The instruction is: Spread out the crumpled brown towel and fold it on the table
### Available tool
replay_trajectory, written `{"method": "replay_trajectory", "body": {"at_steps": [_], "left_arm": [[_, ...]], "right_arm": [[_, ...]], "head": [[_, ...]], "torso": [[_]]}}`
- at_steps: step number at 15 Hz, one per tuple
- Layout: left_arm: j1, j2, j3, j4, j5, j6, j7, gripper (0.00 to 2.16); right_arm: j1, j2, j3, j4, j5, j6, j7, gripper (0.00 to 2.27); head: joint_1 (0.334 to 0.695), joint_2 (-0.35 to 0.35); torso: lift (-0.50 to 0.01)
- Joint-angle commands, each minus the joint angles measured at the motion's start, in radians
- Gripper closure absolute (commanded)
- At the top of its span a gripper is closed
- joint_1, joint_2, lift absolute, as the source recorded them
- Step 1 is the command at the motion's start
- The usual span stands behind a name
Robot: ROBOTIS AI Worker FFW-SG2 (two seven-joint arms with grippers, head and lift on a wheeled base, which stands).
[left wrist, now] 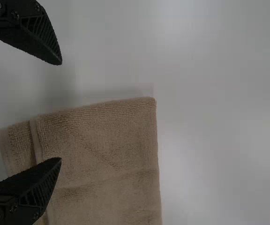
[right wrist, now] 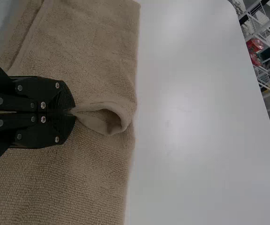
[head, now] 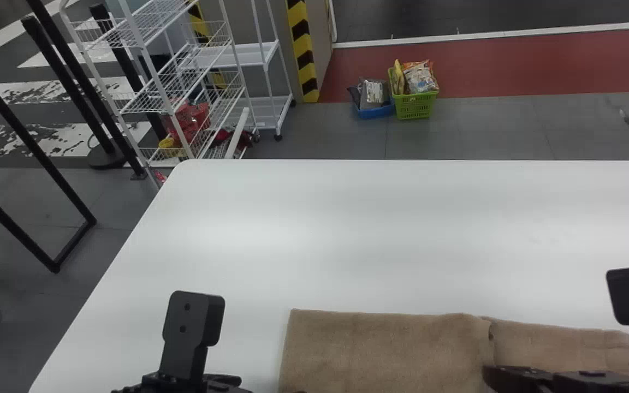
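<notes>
And here's the brown towel [head: 380, 349], opened out low in the head view on the white table [head: 380, 234], crumpling gone, one doubled panel on the robot's left and a lower, thinner stretch running off to the right. Right at that step between them is the action: the right gripper [right wrist: 74, 113] has its fingers pressed together, no gap at the tips, pinching the flap's free edge, and the cloth bulges beside them into a little open loop [right wrist: 110, 118]. Over to the left gripper [left wrist: 58, 111], at the doubled panel's outer end, and this one is wide apart with nothing in its grasp, one finger over the towel and the other over bare tabletop. So we look to be in the folding stage, spreading done, and my call is that the first fold, left end over toward the right, is being laid in place. What does the next move want? Set that edge down flat, ease the loop out, let go cleanly without dragging the layer along, then take the thinner right-hand stretch and bring it across the top. Pull too hard here and that neat left crease could skew. Farther out, on the floor past the table, a green basket [head: 415, 106] sits next to a blue tray [head: 374, 112], with the white wire rack [head: 150, 82] off to the left, no part of this play.
</notes>
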Motion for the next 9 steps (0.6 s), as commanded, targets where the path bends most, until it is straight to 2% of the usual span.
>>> {"method": "replay_trajectory", "body": {"at_steps": [1,4,5,7,9], "left_arm": [[0.0,0.0,-0.001,-0.001,0.0,0.01,0.0,0.09],[0.0,0.0,-0.004,-0.003,0.0,0.01,0.0,0.09],[0.0,0.0,-0.002,-0.003,0.0,0.01,0.0,0.09],[0.0,0.0,-0.001,-0.003,0.0,0.01,0.0,0.09],[0.0,0.0,-0.001,-0.003,0.0,0.01,-0.002,0.09]], "right_arm": [[-0.004,0.002,0.01,0.003,0.004,0.005,-0.001,1.3],[-0.012,0.002,0.021,0.003,0.01,0.005,-0.001,1.24],[-0.013,0.002,0.024,0.007,0.018,0.005,-0.001,1.12],[-0.024,0.002,0.038,0.014,0.027,0.005,-0.003,1.07],[-0.024,0.002,0.059,0.022,0.047,0.005,-0.004,0.76]], "head": [[0.695,0.225],[0.695,0.228],[0.695,0.231],[0.695,0.231],[0.695,0.233]], "torso": [[-0.127],[-0.127],[-0.127],[-0.127],[-0.127]]}}
